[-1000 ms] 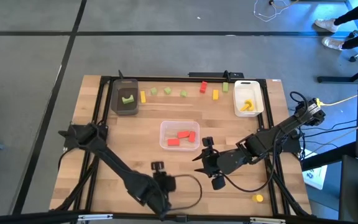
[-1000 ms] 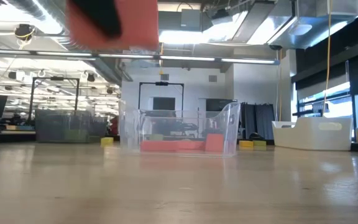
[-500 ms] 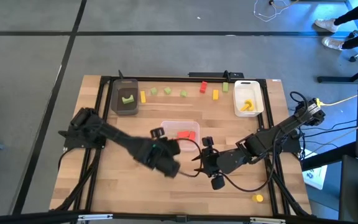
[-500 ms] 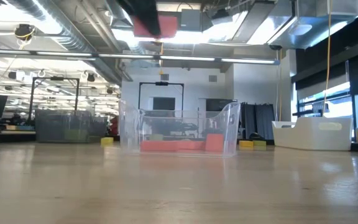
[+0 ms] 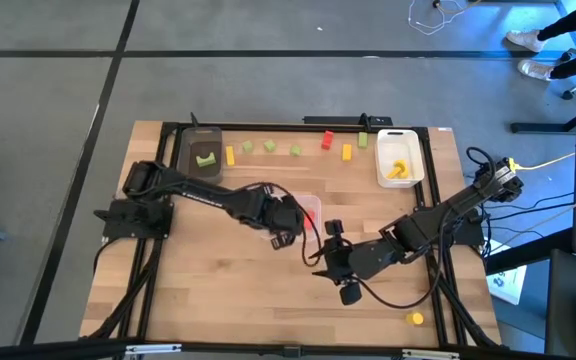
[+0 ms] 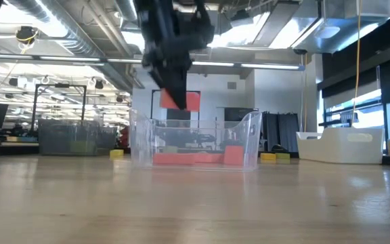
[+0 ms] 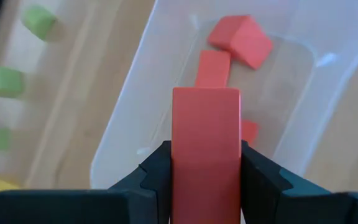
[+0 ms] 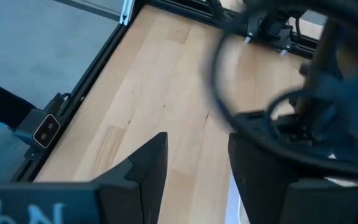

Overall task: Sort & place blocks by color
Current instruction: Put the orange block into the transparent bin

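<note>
My left gripper (image 5: 284, 218) hangs over the clear tray (image 5: 315, 205) at mid-table, shut on a red block (image 7: 206, 124). In the low view that red block (image 6: 182, 100) is above the clear tray's rim (image 6: 141, 129). Red blocks (image 7: 240, 40) lie on the tray's floor. My right gripper (image 5: 326, 256) is open with nothing between its fingers, nearer the table's front than the tray. A green block (image 5: 205, 158) lies in the dark grey tray (image 5: 199, 173), and yellow blocks (image 5: 398, 168) lie in the white tray (image 5: 415, 175). My left gripper pinches the red block's two opposite side faces (image 7: 179, 155) between its two fingers (image 7: 156, 173). The fingers slant down from the table's left-near side. The block is lifted clear and hangs over the inside of the clear tray.
Loose blocks lie in a row along the far edge: yellow (image 5: 230, 155), three green (image 5: 269, 146), red (image 5: 327, 140), yellow (image 5: 347, 152), green (image 5: 363, 140). One yellow block (image 5: 415, 319) lies near the front right corner. A black frame (image 5: 268, 126) borders the table.
My left gripper has swung from the table's near edge toward the far edge, carrying the red block, and now stands over the clear tray. It has stayed shut on the block. My right gripper has kept still.
</note>
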